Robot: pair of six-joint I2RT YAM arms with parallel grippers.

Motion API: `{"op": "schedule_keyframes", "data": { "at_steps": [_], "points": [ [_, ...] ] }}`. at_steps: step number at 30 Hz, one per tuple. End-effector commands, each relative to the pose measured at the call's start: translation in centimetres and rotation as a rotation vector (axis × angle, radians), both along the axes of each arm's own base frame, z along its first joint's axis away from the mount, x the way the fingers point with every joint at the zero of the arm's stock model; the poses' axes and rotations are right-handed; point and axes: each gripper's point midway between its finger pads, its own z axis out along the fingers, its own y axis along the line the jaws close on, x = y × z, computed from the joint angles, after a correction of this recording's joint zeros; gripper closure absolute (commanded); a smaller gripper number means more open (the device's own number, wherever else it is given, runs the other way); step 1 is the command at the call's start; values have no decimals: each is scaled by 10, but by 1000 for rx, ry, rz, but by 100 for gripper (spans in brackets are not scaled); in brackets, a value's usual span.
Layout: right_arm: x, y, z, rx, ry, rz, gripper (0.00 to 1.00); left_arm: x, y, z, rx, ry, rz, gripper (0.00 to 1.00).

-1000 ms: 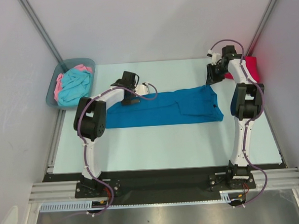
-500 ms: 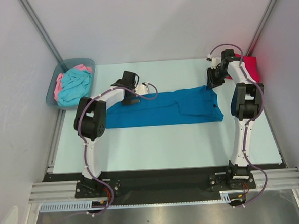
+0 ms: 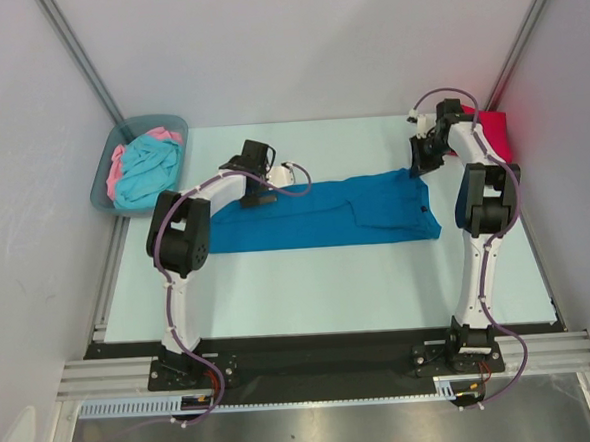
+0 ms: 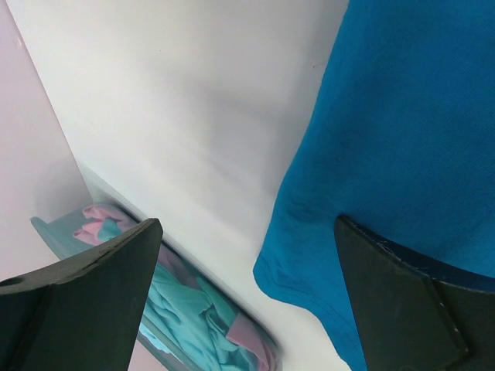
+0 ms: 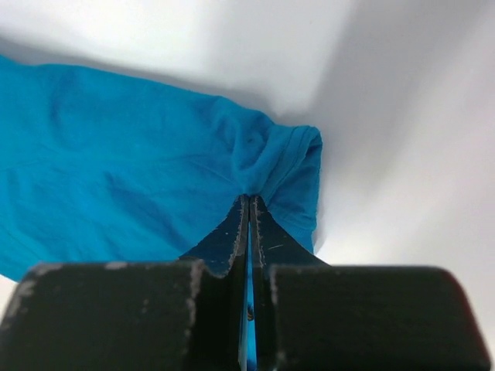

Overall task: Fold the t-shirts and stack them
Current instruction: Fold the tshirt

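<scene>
At your far left, the grey-blue bin (image 3: 101, 188) sits at the bench's (image 3: 329, 289) back corner. It holds a crumpled turquoise t-shirt (image 3: 150, 172), with a pink t-shirt (image 3: 117, 164) tucked against the bin's left wall.

Next comes your left claw (image 3: 290, 171), with its fingers spread wide and gripping nothing. It hangs over the far edge of the blue t-shirt (image 3: 324, 211), towards the shirt's left half. In the left wrist view, one finger (image 4: 85, 294) is over bare bench and the other is over blue cloth. The shirt's hem curves between them, and the bin shows beyond.

The blue t-shirt lies flat across the middle of the bench as a long folded band running left to right (its right part looks a shade more teal from above).

Your right claw (image 3: 418, 159) is at the band's far right corner. Its fingers are pressed together and pinch a small pucker of the shirt's edge. In the right wrist view, the cloth gathers into creases at the tips (image 5: 249, 202), and a sliver of blue shows between the closed fingers.

At your far right, the red t-shirt (image 3: 497, 133) lies at the back right edge of the bench, just behind the right arm and apart from the blue one.
</scene>
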Motion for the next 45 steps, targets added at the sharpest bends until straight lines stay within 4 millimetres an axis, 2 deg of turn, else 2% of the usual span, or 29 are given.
{"op": "schedule_keyframes", "data": {
  "at_steps": [1,12,26,29,33,35,36,37,38,39,40,41,42,43,44,45],
  "points": [
    [4,-7,10,-30,-39,-3,100,6,-16,4,-44,-15,-8,0],
    [7,-27,9,-76,-52,-39,100,4,-16,3,-37,-12,-11,0],
    [10,-32,11,-98,-66,-49,100,3,-20,3,-34,-13,-14,0],
    [9,-35,11,-118,-62,-53,77,2,-18,3,-27,-13,-15,0],
    [9,-42,28,-141,-91,-65,72,2,-17,5,-23,-17,-16,0],
    [6,-40,53,-133,-134,-57,72,2,-15,6,-22,-20,-16,0],
    [4,-37,62,-118,-154,-44,72,1,-15,7,-18,-21,-20,0],
    [-4,-31,60,-116,-143,-29,71,0,-16,6,-17,-20,-23,0],
    [-9,-28,83,-129,-195,-5,71,0,-15,10,-18,-26,-23,0],
    [-14,-24,85,-149,-207,18,71,0,-15,11,-17,-29,-25,0],
    [-29,-15,74,-170,-179,57,71,-2,-14,10,-16,-24,-27,0],
    [-36,-13,87,-221,-231,107,71,-2,-15,15,-17,-33,-34,0],
    [-43,-11,89,-248,-242,130,71,-4,-13,13,-14,-27,-36,0],
    [-62,-7,72,-267,-198,165,71,-5,-14,15,-12,-29,-41,0],
    [-71,-1,83,-295,-229,222,71,-6,-13,16,-6,-33,-48,0],
    [-80,9,81,-303,-221,264,71,-8,-12,18,-5,-35,-50,0]
  ]
}}
